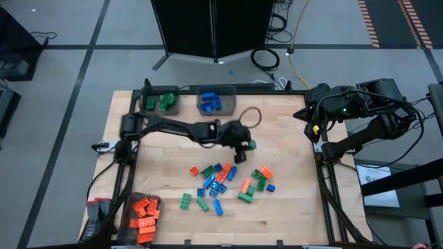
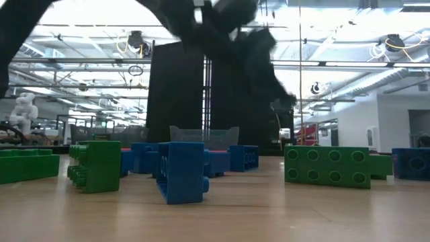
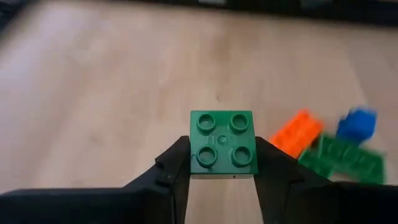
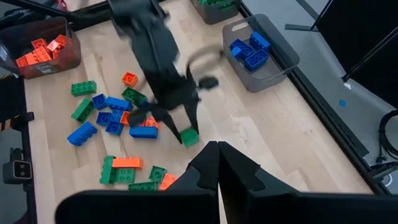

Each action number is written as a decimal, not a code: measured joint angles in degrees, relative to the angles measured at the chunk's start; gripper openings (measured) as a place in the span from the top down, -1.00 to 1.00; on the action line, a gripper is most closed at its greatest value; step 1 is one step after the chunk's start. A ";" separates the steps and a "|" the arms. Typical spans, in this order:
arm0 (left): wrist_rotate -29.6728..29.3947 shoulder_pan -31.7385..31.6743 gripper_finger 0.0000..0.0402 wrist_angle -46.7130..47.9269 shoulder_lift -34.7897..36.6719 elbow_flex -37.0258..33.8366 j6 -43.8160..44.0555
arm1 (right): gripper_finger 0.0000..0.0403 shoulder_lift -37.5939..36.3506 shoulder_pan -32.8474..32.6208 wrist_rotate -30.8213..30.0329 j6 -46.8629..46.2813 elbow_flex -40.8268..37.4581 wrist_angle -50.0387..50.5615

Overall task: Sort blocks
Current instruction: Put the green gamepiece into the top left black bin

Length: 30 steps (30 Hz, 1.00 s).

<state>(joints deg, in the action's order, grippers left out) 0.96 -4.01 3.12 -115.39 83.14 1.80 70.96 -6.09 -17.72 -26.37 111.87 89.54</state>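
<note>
My left gripper (image 1: 243, 146) hangs over the middle of the table, shut on a small green four-stud block (image 3: 224, 144), which also shows in the right wrist view (image 4: 189, 137). Below and nearer the front edge, loose orange, green and blue blocks (image 1: 225, 183) lie scattered flat on the wood. At the table's right edge my right gripper (image 4: 217, 155) waits, raised and shut, with nothing in it. My left gripper pinches the green block between its two fingers, one on each of two opposite side walls (image 3: 194, 163). The fingers (image 3: 171, 171) slant down from the table's left side. The block is clear of the table, its studs facing back up toward the wrist.
Three translucent bins stand on the table: one with green blocks (image 1: 160, 102) and one with blue blocks (image 1: 216, 101) at the far edge, one with orange blocks (image 1: 142, 213) at the near left corner. Bare wood lies between the pile and the far bins.
</note>
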 joint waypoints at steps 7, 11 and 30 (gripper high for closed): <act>-11.87 -3.08 0.39 10.28 15.45 2.15 3.51 | 1.00 0.00 0.00 -0.17 0.26 0.00 -0.10; -22.74 -6.44 0.39 19.96 22.83 2.13 4.58 | 1.00 0.00 0.00 -0.17 0.28 0.00 -0.30; -36.94 -32.12 0.39 50.20 32.34 -5.38 21.77 | 1.00 0.00 0.00 -0.17 0.06 0.00 -1.00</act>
<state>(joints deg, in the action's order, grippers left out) -35.97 -36.13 53.31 -83.05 77.76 23.57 70.96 -6.09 -17.89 -26.30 111.87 88.54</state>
